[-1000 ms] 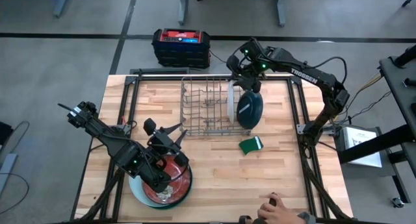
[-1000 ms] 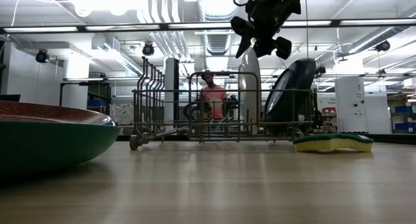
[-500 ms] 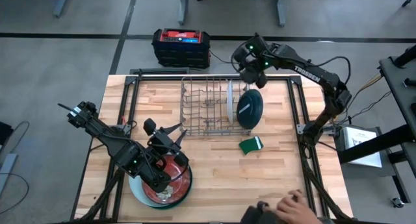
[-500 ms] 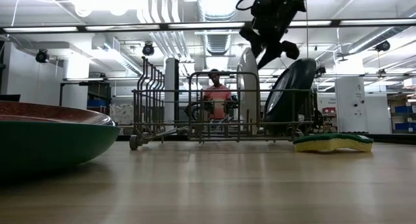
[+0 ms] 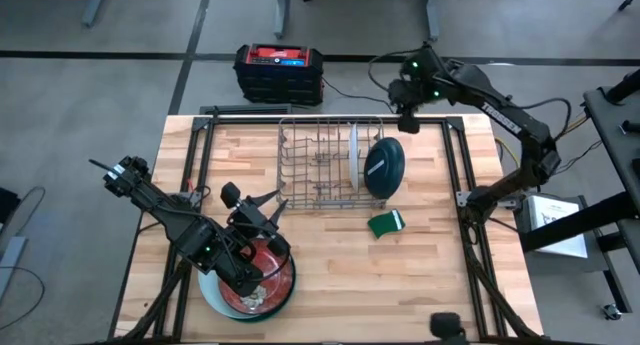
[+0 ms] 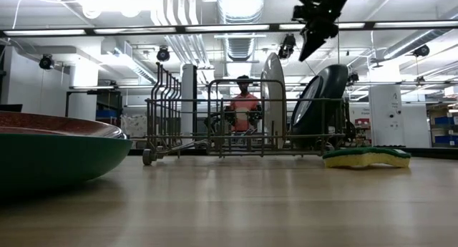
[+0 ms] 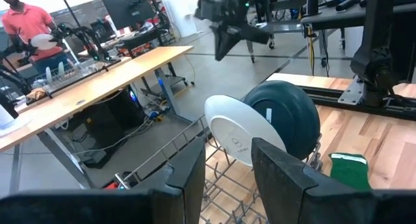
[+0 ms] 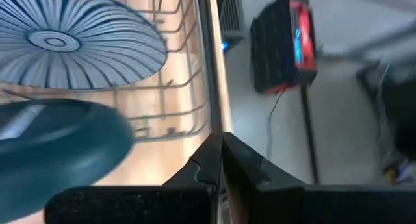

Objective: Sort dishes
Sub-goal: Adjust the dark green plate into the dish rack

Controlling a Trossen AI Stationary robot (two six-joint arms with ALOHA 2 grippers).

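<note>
A thin white plate (image 5: 354,163) stands on edge between the wires of the grey rack (image 5: 315,165). A dark teal plate (image 5: 384,168) has its lower rim in the rack and leans against the rack's right side. Near the left front, a red-brown plate (image 5: 270,275) lies in a stack on a pale blue plate (image 5: 215,295); the low view shows a green one (image 6: 57,161) under the red-brown. My right gripper (image 5: 408,125) hangs shut and empty above the table's far edge, beyond the teal plate. My left gripper (image 7: 227,178) is open above the stack, pointing at the rack.
A green sponge with a white edge (image 5: 386,222) lies on the table in front of the teal plate. A black and red box (image 5: 279,70) sits on the floor beyond the far edge. A person (image 6: 243,107) stands in the room behind the rack.
My right gripper has risen and moved away from the teal plate toward the table's far right corner, rolling about its own axis, and its fingers have shut on nothing. The teal plate stays leaning on the rack. A person's hand at the near edge has drawn back.
</note>
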